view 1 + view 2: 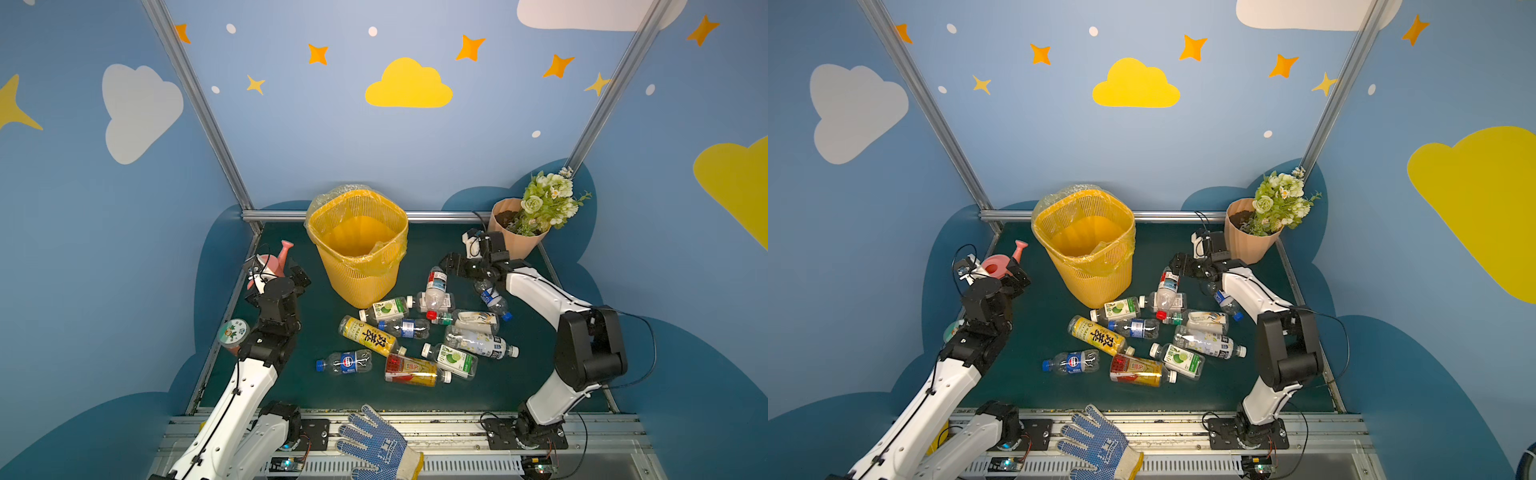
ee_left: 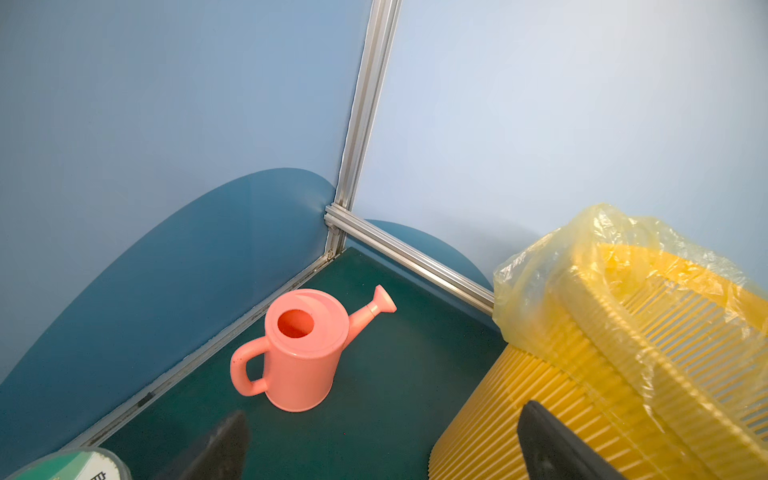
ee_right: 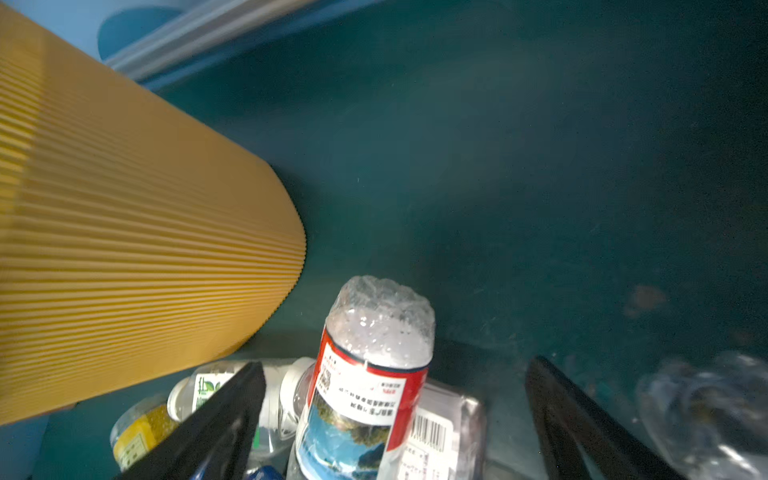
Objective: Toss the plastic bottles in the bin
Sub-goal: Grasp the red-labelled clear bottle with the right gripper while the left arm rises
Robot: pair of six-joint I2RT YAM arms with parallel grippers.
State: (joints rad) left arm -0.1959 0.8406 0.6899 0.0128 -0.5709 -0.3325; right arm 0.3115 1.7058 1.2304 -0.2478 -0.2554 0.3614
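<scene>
the job has hardly begun, i think. the yellow bin (image 1: 359, 286) stands at the back of the green mat (image 1: 299, 386), and when i look down into it in both top views i see only its thin yellow bag (image 1: 353, 237). no bottle is in there that i can see.

the bottles (image 1: 409, 332) all lie in a messy heap on the mat, just in front of the bin and a bit to the right. i count about eleven. so every one of them has yet to go in.

the right arm comes up from the front edge, bends high at the elbow, then stretches low toward the back of the heap. the right gripper (image 1: 451, 264) points sideways at the bin. its two black fingers are spread wide and hold nothing. in the right wrist view the red-label bottle (image 3: 370, 386) sits between them, its clear bumpy end poking toward the back, past the bin's right side. i cannot tell if a finger touches it. my guess is that this bottle gets picked first.

the left arm reaches along the left side of the mat. the left gripper (image 2: 382, 411) hangs up off the mat, with the pink watering can (image 2: 301, 353) in front of it and the bin wall close beside one finger. its fingers are spread wide too, with only bare mat between them. it is well apart from the bottles.
</scene>
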